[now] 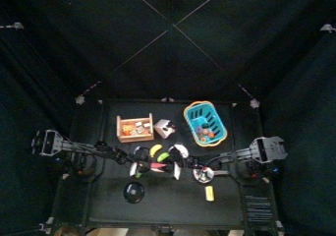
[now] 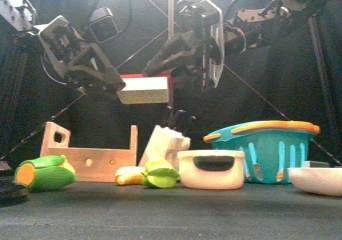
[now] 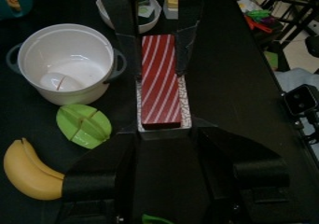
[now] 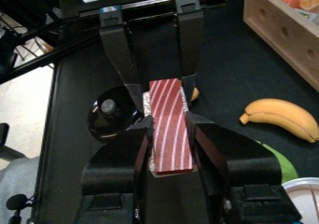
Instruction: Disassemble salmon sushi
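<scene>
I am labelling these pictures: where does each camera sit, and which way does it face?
Top view: high above, facing straight down at the black table; both arms show.
Front view: table's front edge, facing level; arms hang behind.
Left wrist view: on left arm, along the left gripper.
Right wrist view: on right arm, along the right gripper.
Shared: both wrist views show the red-striped salmon sushi.

The black table [image 2: 267,209] carries a wooden crate [image 2: 91,154], teal basket [image 2: 265,144], white pot [image 2: 213,170], banana [image 2: 130,174], and white bowl [image 2: 318,178].
</scene>
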